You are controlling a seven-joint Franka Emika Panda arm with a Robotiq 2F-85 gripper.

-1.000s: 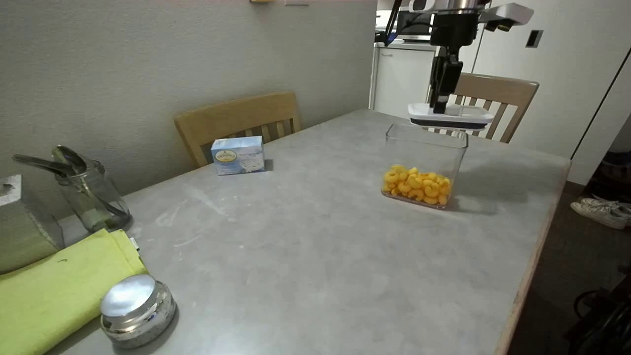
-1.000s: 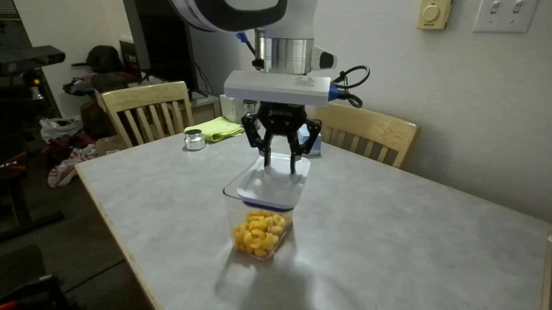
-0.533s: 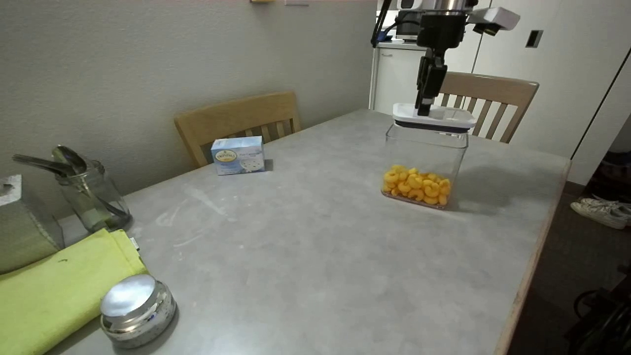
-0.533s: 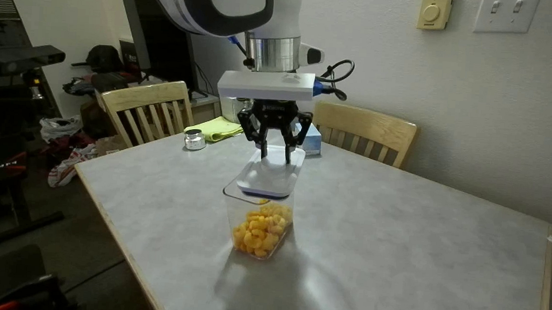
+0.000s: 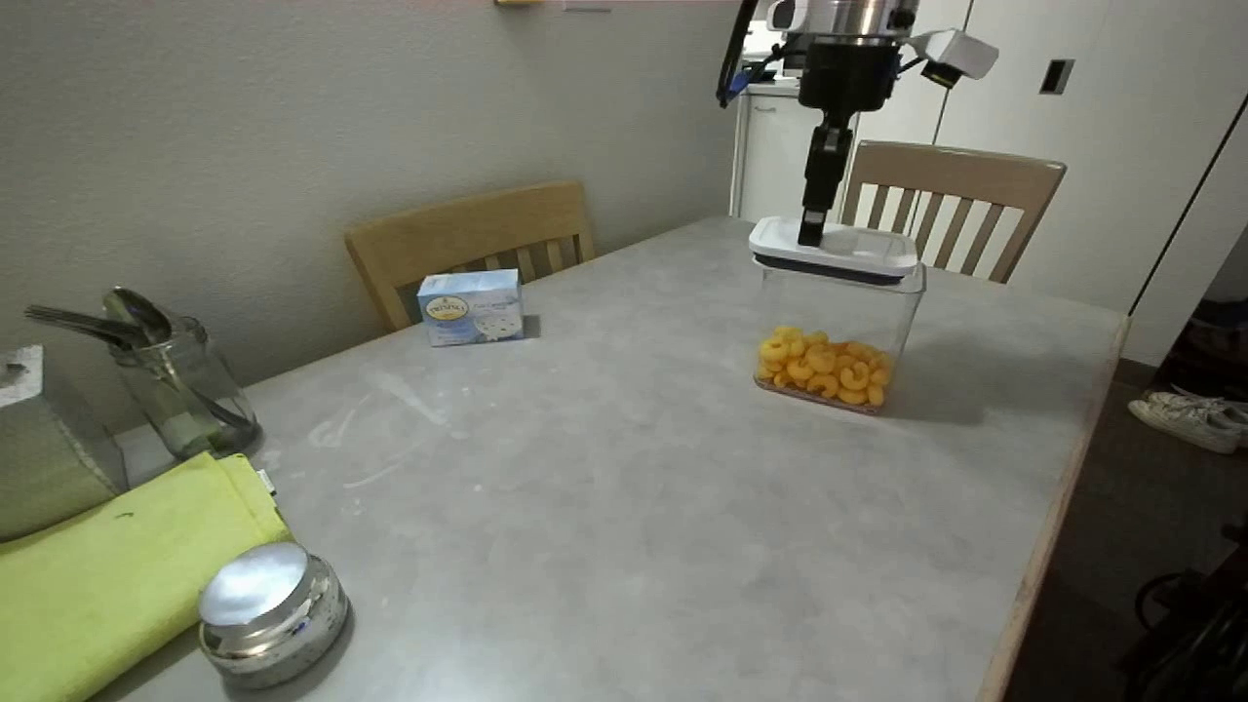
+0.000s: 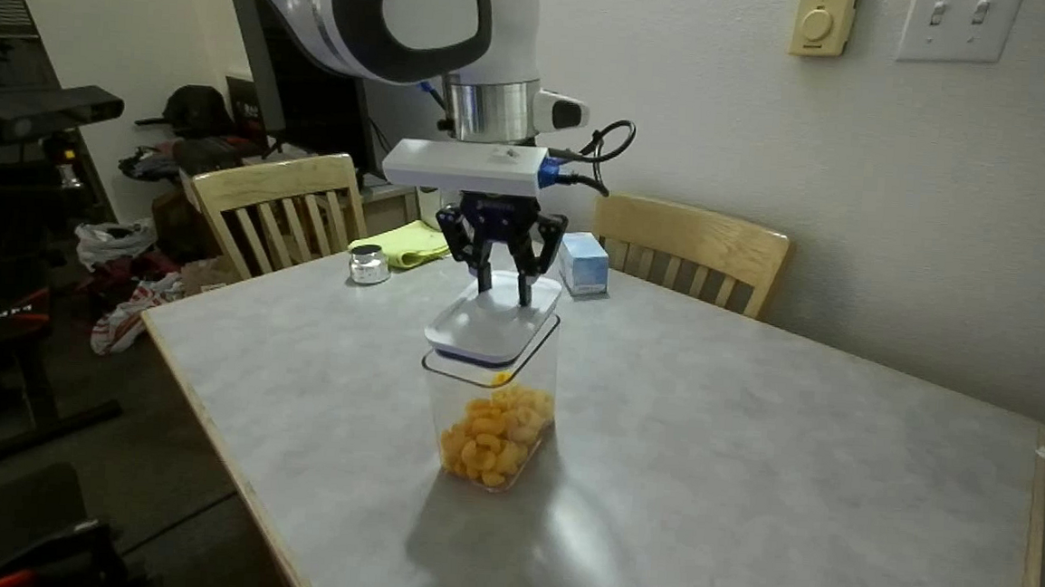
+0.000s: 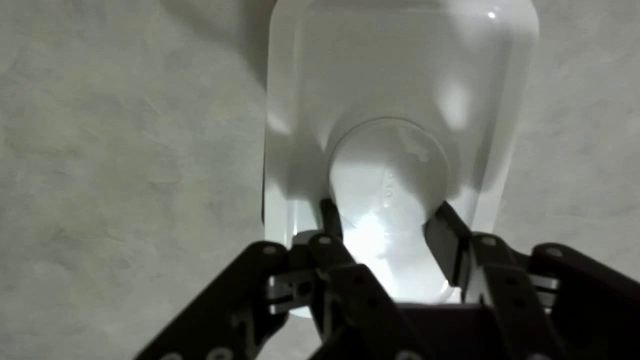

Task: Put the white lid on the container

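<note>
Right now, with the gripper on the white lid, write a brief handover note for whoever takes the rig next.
Gripper: closed on the white lid by its round button.
Lid: above the container, off-centre to it in both exterior views; whether they touch is unclear.
Container: upright on the table, yellow pieces inside.
Done: lid gripped and over the container.
Left: line the lid up, probably press it down to seat, then release.

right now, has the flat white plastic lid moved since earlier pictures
Yes: the flat white plastic lid has shifted leftward in an exterior view, against the unmoved clear boxy plastic container.
</note>
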